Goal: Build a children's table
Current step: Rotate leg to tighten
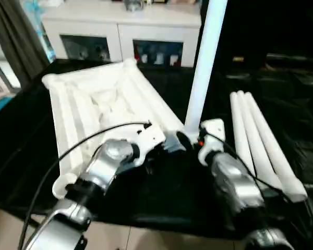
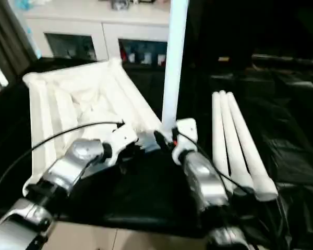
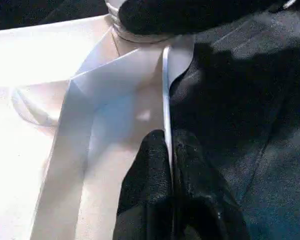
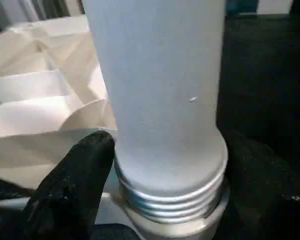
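Black cloth (image 1: 281, 104) beside tabletop (image 1: 94, 99) rim.

Tabletop (image 1: 94, 104) lay underside-up on the work surface (image 1: 161, 192), centre-left. One leg (image 1: 204, 62) stood upright in the tabletop's corner socket at about 4 o'clock. Three spare legs (image 1: 261, 143) lay side by side at 3 o'clock of that leg, well apart from the tabletop. Cabinet (image 1: 120, 31) stood behind at 12 o'clock.
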You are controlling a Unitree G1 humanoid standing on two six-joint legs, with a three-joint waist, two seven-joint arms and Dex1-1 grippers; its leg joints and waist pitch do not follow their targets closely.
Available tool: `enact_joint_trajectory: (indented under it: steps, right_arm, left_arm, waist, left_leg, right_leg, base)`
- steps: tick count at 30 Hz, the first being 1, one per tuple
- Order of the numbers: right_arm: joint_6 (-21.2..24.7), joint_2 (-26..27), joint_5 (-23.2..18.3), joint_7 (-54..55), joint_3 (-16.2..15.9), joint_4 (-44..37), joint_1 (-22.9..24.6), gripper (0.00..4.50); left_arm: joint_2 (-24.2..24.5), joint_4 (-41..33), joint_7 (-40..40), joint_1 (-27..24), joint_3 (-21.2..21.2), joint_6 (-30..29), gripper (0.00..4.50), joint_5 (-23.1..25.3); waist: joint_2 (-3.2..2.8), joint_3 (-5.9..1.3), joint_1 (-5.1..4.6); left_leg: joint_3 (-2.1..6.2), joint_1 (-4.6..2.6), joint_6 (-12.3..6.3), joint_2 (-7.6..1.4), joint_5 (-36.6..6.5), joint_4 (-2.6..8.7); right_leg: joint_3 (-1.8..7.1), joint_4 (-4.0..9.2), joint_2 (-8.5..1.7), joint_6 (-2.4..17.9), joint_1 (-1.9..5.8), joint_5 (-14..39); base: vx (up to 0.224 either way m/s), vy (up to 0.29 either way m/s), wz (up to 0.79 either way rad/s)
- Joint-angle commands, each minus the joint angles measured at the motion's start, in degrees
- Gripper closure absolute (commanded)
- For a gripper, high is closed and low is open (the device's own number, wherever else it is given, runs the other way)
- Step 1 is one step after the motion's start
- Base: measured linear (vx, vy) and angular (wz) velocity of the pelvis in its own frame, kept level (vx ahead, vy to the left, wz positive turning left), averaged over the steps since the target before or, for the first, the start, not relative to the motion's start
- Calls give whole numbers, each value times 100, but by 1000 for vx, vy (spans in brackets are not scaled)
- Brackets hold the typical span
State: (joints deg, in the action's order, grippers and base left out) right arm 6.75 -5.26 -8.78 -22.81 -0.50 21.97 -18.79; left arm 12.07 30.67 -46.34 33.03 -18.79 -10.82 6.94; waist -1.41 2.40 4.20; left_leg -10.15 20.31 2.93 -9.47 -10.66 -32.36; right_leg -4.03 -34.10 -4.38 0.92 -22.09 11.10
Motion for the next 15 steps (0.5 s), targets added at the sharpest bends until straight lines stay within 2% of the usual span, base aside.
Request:
enact_joint_trajectory:
  steps: [1,2,4,6,7,8,10,11,13,14,15]
  right_arm:
    - [127,-99,-183,-263,-67,-612,103,94]
    - [185,-168,-244,-340,-67,-830,196,94]
    - [351,-351,-340,-528,-109,-1315,408,94]
    - [554,-518,-407,-699,-137,-1746,612,94]
    - [654,-609,-441,-773,-136,-1937,706,91]
    - [654,-609,-441,-773,-136,-1937,706,91]
    - [819,-726,-528,-863,-128,-2195,824,91]
    - [974,-851,-643,-977,-121,-2436,931,91]
    - [1061,-938,-732,-1092,-133,-2592,997,91]
    - [1229,-1132,-853,-1406,-278,-2837,1114,91]
    - [1229,-1132,-853,-1406,-278,-2837,1114,91]
  left_arm:
    - [-95,-10,39,-93,91,321,450,-221]
    - [-113,4,73,-83,109,342,450,-232]
    - [-154,61,138,-36,159,428,450,-252]
    - [-183,61,161,5,247,346,450,-300]
    - [-189,44,191,32,313,311,404,-334]
    - [-189,44,191,32,313,311,393,-334]
    - [-177,-2,191,53,392,238,390,-383]
    - [-135,-82,156,62,454,143,390,-436]
    - [-80,-159,205,67,535,82,380,-460]
    - [72,-325,404,64,827,-1,364,-549]
    - [72,-325,404,64,827,-1,355,-549]
  waist:
    - [98,-292,42]
    - [104,-295,46]
    - [66,-315,88]
    - [84,-316,95]
    - [76,-314,113]
    - [87,-299,98]
    - [71,-325,129]
    - [59,-350,130]
    - [64,-346,109]
    - [70,-351,102]
    - [61,-345,102]
  left_leg:
    - [118,29,-477,-356,-911,344]
    - [118,29,-494,-358,-891,340]
    - [117,29,-553,-362,-745,323]
    - [112,41,-569,-349,-651,313]
    - [104,33,-593,-350,-688,303]
    - [102,53,-599,-332,-732,308]
    - [114,58,-544,-337,-770,298]
    - [123,51,-549,-372,-661,288]
    - [133,93,-611,-370,-528,278]
    - [128,89,-641,-365,-544,266]
    - [134,93,-653,-365,-567,264]
  right_leg:
    - [315,458,-445,870,238,1300]
    - [317,445,-443,878,238,1257]
    - [316,412,-448,947,236,1002]
    - [316,401,-436,974,256,827]
    - [317,407,-443,989,243,814]
    - [310,418,-435,976,252,899]
    - [299,438,-465,935,260,1171]
    - [298,398,-450,995,244,891]
    - [284,342,-416,1050,252,426]
    - [282,333,-417,1082,253,331]
    - [278,321,-424,1119,264,278]
  base:
    - [0,0,0]
    - [0,0,0]
    - [0,0,0]
    - [0,0,0]
    - [0,0,0]
    - [0,0,0]
    - [0,0,0]
    - [0,0,0]
    - [0,0,0]
    - [0,0,0]
    - [0,0,0]
